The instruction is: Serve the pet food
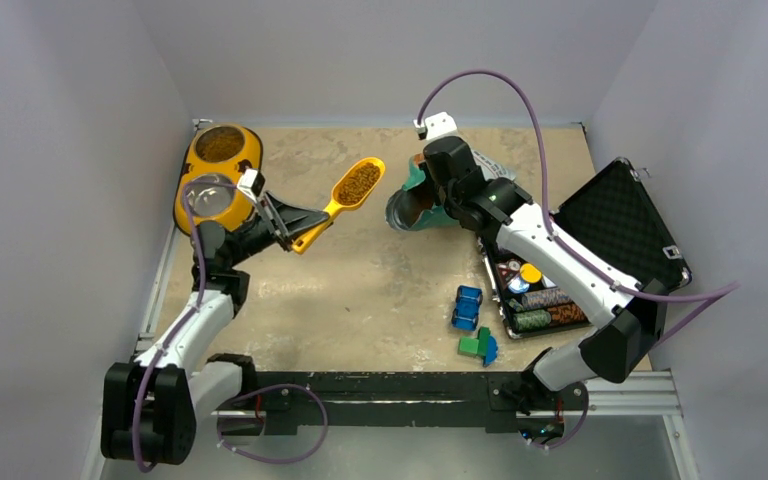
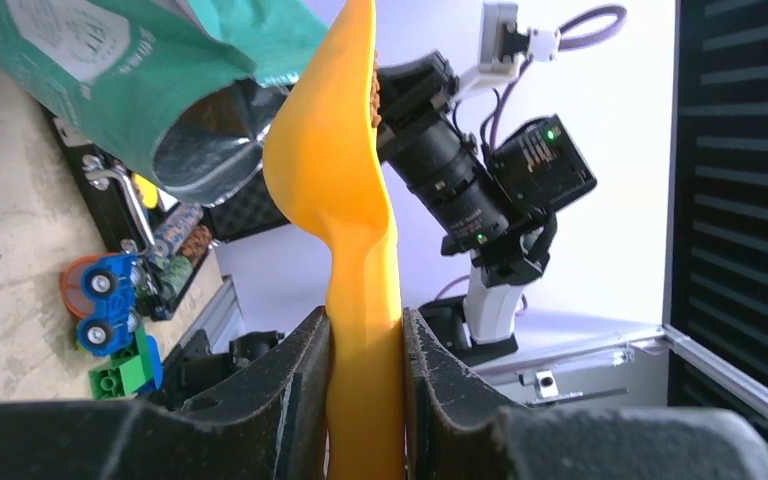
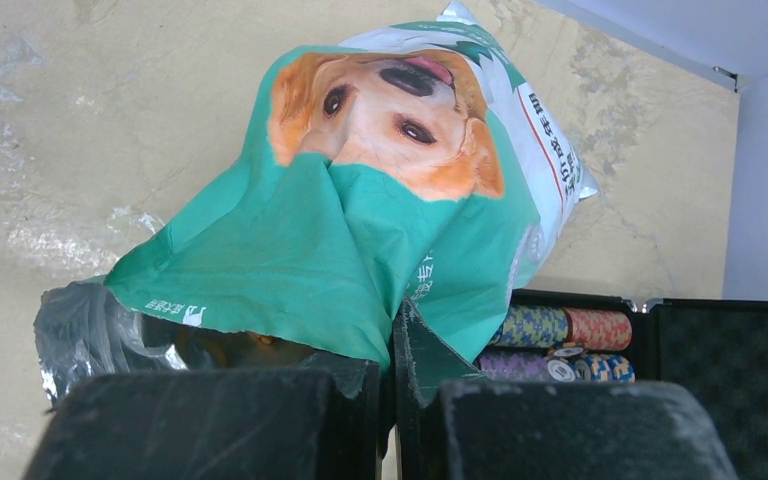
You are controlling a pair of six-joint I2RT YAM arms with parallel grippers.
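My left gripper (image 1: 295,232) is shut on the handle of an orange scoop (image 1: 352,190), which is full of brown kibble (image 1: 358,182) and held above the table between the bag and the bowls. In the left wrist view the scoop (image 2: 345,190) stands between my fingers (image 2: 365,400). My right gripper (image 1: 430,200) is shut on the rim of the teal-green pet food bag (image 1: 415,198). In the right wrist view the bag (image 3: 360,230) shows a dog picture and its open mouth faces left. An orange double bowl (image 1: 218,170) at the far left holds kibble in its far cup.
An open black case (image 1: 615,230) with stacked poker chips (image 1: 538,300) stands at the right. A blue toy car (image 1: 467,306) and green and blue bricks (image 1: 479,346) lie near the front of the table. A rail (image 1: 440,390) runs along the near edge.
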